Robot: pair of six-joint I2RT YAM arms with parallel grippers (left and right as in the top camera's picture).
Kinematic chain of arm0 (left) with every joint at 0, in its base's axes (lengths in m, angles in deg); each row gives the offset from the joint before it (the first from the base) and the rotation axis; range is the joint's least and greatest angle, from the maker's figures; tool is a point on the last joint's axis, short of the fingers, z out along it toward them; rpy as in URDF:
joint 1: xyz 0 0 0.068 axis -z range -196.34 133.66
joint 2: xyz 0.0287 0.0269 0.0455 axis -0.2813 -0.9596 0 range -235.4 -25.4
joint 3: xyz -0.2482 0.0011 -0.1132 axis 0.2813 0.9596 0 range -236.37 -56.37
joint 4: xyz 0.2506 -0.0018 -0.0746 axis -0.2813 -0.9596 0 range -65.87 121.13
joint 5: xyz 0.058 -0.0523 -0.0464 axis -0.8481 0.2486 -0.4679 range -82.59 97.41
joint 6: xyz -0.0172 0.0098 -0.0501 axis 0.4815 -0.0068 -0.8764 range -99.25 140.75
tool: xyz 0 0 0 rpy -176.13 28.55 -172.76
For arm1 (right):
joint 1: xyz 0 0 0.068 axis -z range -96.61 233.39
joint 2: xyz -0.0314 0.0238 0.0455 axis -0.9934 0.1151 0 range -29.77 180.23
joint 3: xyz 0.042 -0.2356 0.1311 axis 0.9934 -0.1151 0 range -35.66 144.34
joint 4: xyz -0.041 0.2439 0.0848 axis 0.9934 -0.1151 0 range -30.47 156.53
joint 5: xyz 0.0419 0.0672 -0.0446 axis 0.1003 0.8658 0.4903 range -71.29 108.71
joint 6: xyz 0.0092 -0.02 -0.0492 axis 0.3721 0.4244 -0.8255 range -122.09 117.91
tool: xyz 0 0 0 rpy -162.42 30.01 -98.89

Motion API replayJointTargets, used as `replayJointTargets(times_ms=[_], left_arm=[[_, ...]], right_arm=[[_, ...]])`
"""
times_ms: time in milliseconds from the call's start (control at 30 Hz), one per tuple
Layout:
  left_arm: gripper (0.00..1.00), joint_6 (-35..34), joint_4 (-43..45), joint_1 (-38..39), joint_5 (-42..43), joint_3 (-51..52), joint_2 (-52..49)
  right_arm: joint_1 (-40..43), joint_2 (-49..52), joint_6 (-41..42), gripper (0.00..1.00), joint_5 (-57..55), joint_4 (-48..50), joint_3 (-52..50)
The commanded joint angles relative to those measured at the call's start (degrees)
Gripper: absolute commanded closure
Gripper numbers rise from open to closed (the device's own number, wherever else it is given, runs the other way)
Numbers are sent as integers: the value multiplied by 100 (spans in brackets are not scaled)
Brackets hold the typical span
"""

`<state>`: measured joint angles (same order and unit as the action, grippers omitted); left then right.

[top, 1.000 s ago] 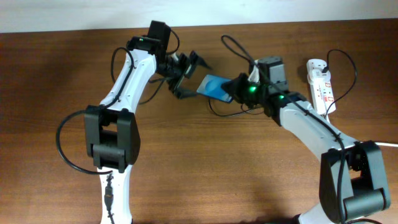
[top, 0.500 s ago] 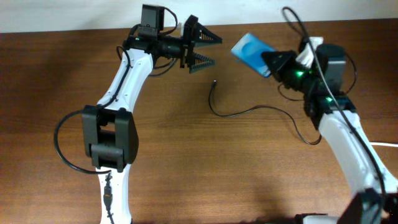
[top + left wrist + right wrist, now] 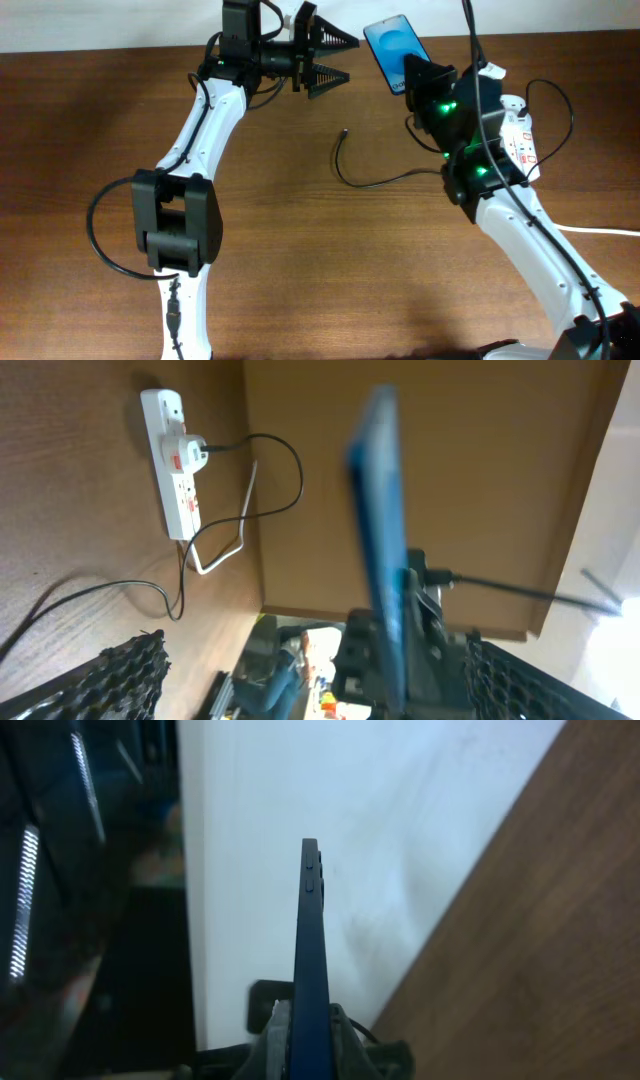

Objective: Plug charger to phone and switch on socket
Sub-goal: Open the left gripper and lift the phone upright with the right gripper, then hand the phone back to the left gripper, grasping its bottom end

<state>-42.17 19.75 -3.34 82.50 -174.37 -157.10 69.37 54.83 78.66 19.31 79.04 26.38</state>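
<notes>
The phone, blue screen lit, is lifted off the table at the back, with my right gripper shut on its lower end. In the right wrist view the phone stands edge-on between the shut jaws of the right gripper. My left gripper hangs open to the phone's left, apart from it and holding nothing. In the left wrist view the phone is edge-on ahead of the open left gripper. The charger lies loose on the table, its tip free. The socket lies at the right, partly behind the right arm.
In the left wrist view the socket shows a white plug in it and a thin black cord looping off it. The wooden table ends at a white wall just behind both grippers.
My right gripper has lifted the phone off the table and swung it back and up, screen now upright. The left gripper rose and drew back. The charger stays on the table.
</notes>
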Motion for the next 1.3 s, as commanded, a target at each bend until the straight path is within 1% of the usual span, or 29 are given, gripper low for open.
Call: replayJointTargets(times_ms=[0,67,167,267,300,333,367,433,567,733,867,900,967,1033,1167,1267], left_arm=[[0,-756,24,2,-125,-68,13],[0,-1174,24,2,-258,-68,13],[2,-1458,44,26,-400,-68,13],[5,-1604,44,70,-509,-68,13],[9,-1668,44,76,-540,-68,13],[21,-1768,46,94,-588,-68,13],[24,-1790,57,101,-603,-68,13],[24,-1790,197,101,-608,-68,13],[25,-1788,483,101,-619,-68,13],[34,-1784,535,101,-699,-68,13],[36,-1779,538,125,-706,-68,13],[37,-1749,535,138,-715,-68,13],[39,-1355,533,188,-813,-68,13],[40,-1226,533,234,-866,-68,13],[44,-1200,533,326,-1029,-68,13],[51,-1095,529,326,-1198,-66,13]], right_arm=[[-186,-46,144,96,-710,81,103],[-299,7,144,96,-713,92,103],[-420,87,323,96,-732,136,103],[-529,264,422,96,-750,448,103],[-555,330,422,96,-754,529,103],[-590,433,424,96,-752,579,103],[-599,483,426,96,-737,579,103],[-623,570,435,96,-730,579,103],[-728,750,796,96,-734,756,103],[-809,925,1152,96,-734,1207,103],[-844,955,1207,96,-734,1351,103],[-848,955,1290,96,-732,1349,103],[-881,984,1298,96,-734,1344,103],[-903,1036,1300,96,-732,1346,103],[-922,1158,1462,96,-730,1346,103],[-922,1224,1576,96,-728,1349,103]])
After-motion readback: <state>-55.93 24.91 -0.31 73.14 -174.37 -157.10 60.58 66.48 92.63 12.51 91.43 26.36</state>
